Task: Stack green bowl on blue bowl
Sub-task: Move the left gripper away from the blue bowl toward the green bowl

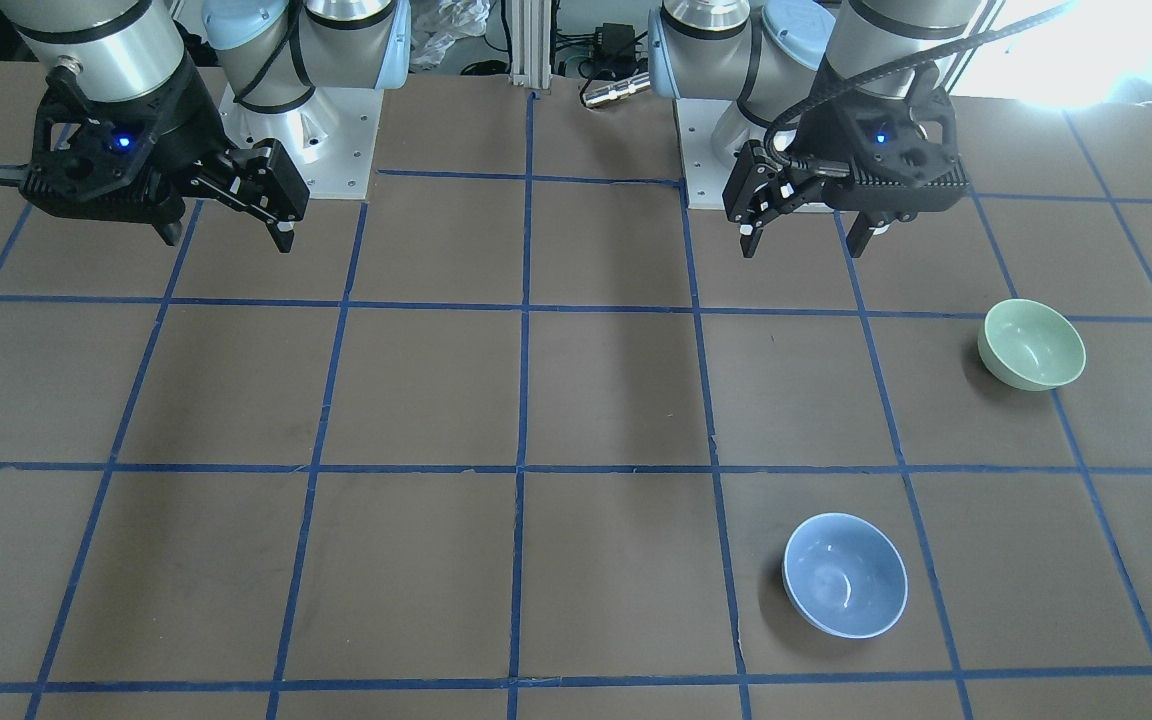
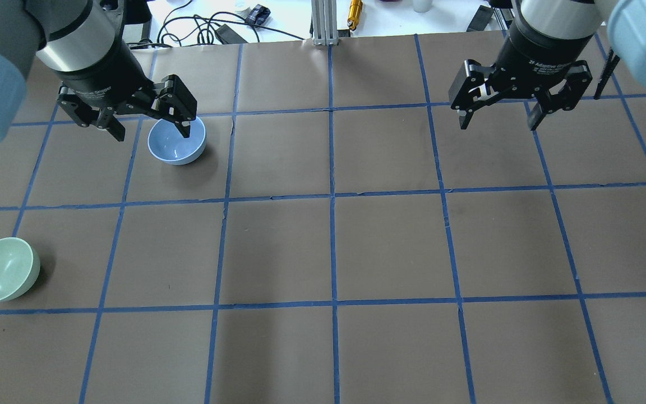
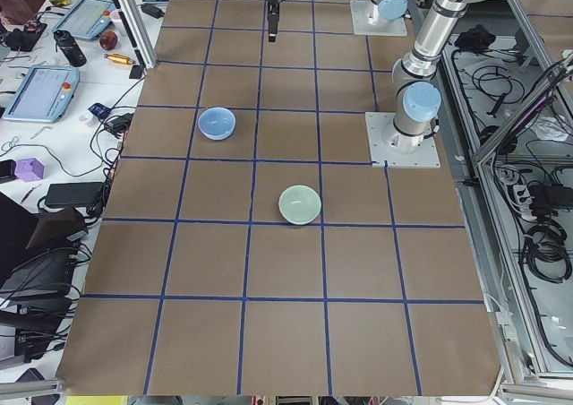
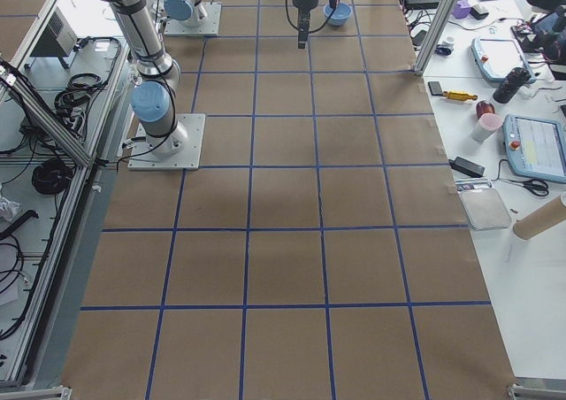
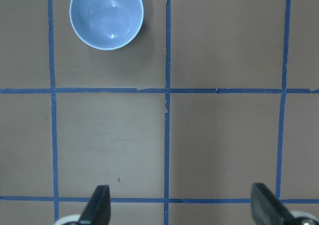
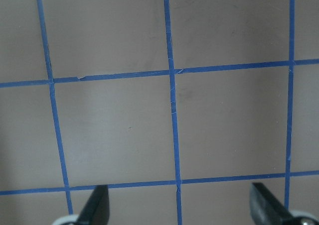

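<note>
The green bowl (image 1: 1031, 345) stands upright on the brown table, on my left side near its end; it also shows in the overhead view (image 2: 2, 269) and the exterior left view (image 3: 299, 204). The blue bowl (image 1: 844, 575) stands upright further from my base, apart from the green one; it also shows in the overhead view (image 2: 177, 147) and at the top left of the left wrist view (image 5: 106, 17). My left gripper (image 1: 801, 248) (image 2: 152, 136) hangs open and empty high above the table. My right gripper (image 1: 228, 243) (image 2: 497, 127) is open and empty, far from both bowls.
The table (image 2: 390, 247) is brown with a grid of blue tape lines. The two arm bases (image 1: 296, 130) (image 1: 726, 150) are bolted at my edge. An aluminium post (image 2: 326, 22), cables and a yellow tool (image 2: 354, 11) lie beyond the far edge.
</note>
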`<state>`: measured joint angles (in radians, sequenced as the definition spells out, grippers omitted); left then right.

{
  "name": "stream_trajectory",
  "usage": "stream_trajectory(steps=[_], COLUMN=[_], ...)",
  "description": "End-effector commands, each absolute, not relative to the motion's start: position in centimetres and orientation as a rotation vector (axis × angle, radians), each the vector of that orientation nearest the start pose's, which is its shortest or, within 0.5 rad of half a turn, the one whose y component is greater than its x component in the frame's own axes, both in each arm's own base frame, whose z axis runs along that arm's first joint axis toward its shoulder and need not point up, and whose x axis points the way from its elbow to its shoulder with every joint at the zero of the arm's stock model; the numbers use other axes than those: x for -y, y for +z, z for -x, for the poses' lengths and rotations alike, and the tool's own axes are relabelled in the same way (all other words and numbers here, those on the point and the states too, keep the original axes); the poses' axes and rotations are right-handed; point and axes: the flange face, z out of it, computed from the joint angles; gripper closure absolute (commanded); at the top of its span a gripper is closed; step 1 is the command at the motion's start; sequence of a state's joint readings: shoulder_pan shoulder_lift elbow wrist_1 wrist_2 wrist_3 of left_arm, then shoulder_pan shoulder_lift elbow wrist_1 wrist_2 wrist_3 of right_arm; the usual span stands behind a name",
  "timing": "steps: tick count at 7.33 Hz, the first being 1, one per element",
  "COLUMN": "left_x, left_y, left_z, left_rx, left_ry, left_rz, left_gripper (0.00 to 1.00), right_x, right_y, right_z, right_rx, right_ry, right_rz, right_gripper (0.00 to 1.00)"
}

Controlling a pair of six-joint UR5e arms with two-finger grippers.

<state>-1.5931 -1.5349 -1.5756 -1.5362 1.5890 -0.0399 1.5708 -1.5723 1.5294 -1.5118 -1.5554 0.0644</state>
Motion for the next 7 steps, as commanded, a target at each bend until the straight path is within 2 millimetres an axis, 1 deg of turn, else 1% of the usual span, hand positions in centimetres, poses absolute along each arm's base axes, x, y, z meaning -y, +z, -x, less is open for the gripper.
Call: stream_trajectory(steps=[1, 5, 7], left_x=[47.94, 47.77, 47.71], left_y=[50.78, 50.41, 50.71], left_z=[14.25, 14.03, 13.95], left_rx=[-3.123, -3.123, -3.123], left_ry=[-0.106, -0.087, -0.097], left_rz=[0.027, 0.032, 0.034], left_gripper=[0.00, 0.00, 0.00], right_x=[48.92, 48.92, 48.93], right_y=[50.31, 50.31, 50.32], right_z=[-13.48, -13.48, -13.48], right_rx=[-3.125, -3.125, -3.125], right_ry=[0.027, 0.027, 0.025], right_rz=[-0.101, -0.101, -0.101], right_gripper=[0.00, 0.00, 0.00])
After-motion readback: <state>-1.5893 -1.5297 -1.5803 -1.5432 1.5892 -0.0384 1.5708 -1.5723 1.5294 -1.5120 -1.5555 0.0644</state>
